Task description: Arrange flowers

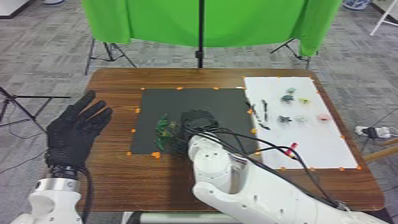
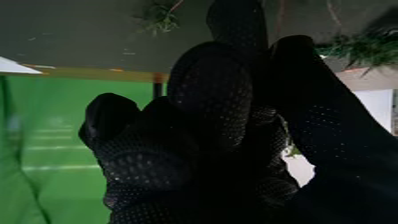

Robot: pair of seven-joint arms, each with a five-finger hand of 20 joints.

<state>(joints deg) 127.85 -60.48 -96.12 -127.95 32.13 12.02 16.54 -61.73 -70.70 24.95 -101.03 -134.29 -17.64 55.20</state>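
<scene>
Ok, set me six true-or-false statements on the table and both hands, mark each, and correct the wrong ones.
1. The left hand is to the left of the black mat. True.
2. The left hand is clenched in a fist. False: its fingers are straight.
3. Green sprigs lie on the black mat. True.
4. The right hand is over the white sheet. False: it is over the black mat.
5. The pink bloom is on the black mat. False: it is on the white sheet.
6. A green cloth hangs beyond the table's far edge. True.
</scene>
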